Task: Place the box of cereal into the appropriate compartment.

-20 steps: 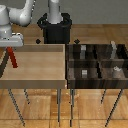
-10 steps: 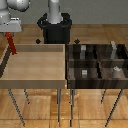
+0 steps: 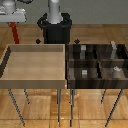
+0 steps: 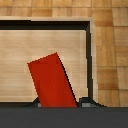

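The box of cereal [image 3: 15, 33] is a slim red box hanging upright from my gripper [image 3: 13, 23] at the exterior view's far left. It is held high above the left rim of the light wooden tray [image 3: 35, 46]. The gripper is shut on the box's upper end. In the wrist view the red box [image 4: 52, 82] sits tilted between the fingers [image 4: 86, 102], with the light tray's floor [image 4: 30, 45] far below it. The dark tray of compartments [image 3: 98, 62] stands on the exterior view's right, well away from the box.
Small grey blocks [image 3: 84, 73] [image 3: 116, 71] sit in several of the dark tray's compartments. The robot's black base [image 3: 55, 27] stands behind the two trays. Both trays rest on thin metal legs over a wooden floor.
The gripper has risen with the red box, lifting it from low at the light tray's left side to well above the tray's rim.
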You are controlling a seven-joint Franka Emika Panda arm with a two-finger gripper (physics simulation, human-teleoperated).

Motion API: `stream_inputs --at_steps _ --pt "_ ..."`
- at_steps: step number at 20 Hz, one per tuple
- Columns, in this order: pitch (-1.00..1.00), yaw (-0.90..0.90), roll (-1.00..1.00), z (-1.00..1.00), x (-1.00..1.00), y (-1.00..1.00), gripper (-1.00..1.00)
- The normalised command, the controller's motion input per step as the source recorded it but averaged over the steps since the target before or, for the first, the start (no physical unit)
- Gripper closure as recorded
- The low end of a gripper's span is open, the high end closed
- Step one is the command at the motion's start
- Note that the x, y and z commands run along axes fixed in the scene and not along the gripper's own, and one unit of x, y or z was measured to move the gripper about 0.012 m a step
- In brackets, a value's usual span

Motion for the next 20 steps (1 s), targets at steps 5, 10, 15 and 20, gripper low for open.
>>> stream_inputs --at_steps 5,10,15,20 --pt "0.0 0.0 0.0 0.0 0.0 0.8 1.0" --pt "0.0 0.0 0.0 0.0 0.0 1.0 1.0" --pt "0.0 0.0 0.0 0.0 0.0 1.0 1.0" --pt "0.0 0.0 0.0 0.0 0.0 1.0 1.0"
